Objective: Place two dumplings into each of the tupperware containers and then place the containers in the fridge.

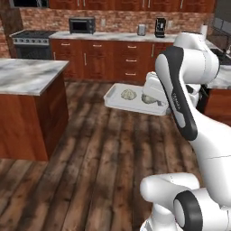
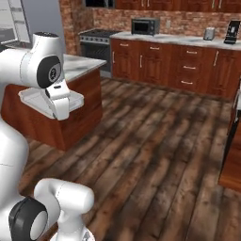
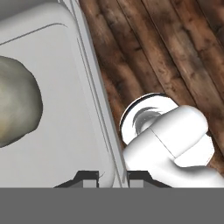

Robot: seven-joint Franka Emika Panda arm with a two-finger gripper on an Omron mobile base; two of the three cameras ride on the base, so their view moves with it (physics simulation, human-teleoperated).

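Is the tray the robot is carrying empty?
No, the tray held up over the wooden floor has two dumplings lying in it, side by side.

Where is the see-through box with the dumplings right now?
The tupperware container is up in the air over the wooden floor, held by its edge in the gripper, right of the kitchen island. Two dumplings sit inside.

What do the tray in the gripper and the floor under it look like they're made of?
Tupperware container: looks like thin pale plastic, smooth and faintly see-through at the rim, carrying two dumplings. Floor: dark wood planks, with visible grain and seams, a slight sheen.
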